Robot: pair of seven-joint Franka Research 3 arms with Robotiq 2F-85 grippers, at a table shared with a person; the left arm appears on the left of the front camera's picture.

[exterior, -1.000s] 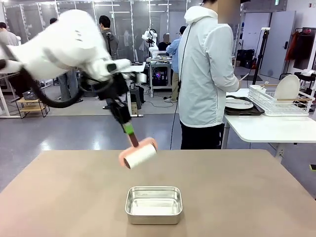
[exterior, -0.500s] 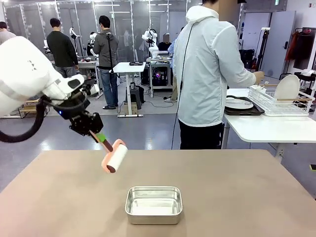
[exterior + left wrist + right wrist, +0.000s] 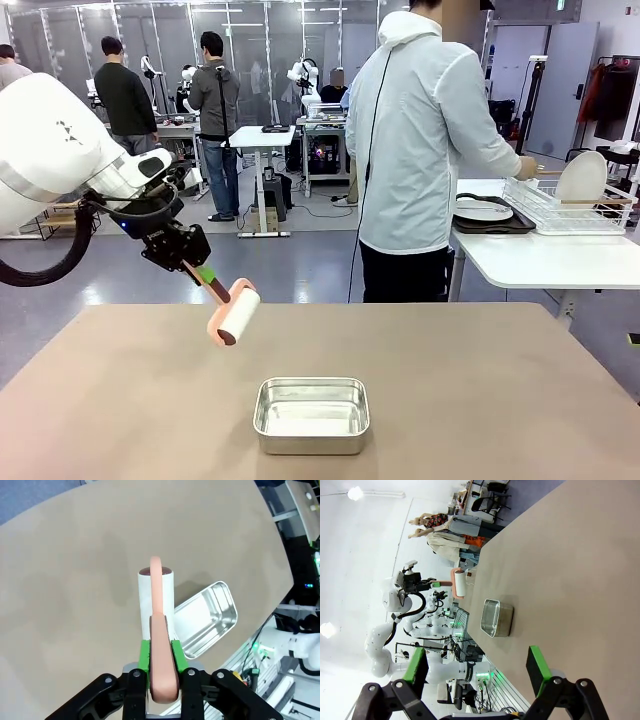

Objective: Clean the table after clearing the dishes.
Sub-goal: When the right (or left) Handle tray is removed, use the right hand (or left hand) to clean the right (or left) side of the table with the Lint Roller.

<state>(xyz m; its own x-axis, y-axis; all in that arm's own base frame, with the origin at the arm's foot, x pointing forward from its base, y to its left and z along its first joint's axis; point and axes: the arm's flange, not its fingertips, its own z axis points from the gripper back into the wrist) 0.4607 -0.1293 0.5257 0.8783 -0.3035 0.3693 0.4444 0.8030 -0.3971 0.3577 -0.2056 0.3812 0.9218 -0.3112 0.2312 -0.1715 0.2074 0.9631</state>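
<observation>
You see the lint roller [image 3: 156, 587] covering the nearest corner of the steel pan [image 3: 207, 617], and the end of its handle sticks out past the left gripper's [image 3: 161, 656] green pads. Beyond the pan to the right, the person [image 3: 420, 150] blocks part of the plate [image 3: 483, 210]; any cutlery there is too small to tell.

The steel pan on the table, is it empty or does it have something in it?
Empty. The steel pan has a bare, shiny bottom, with nothing lying inside.
</observation>
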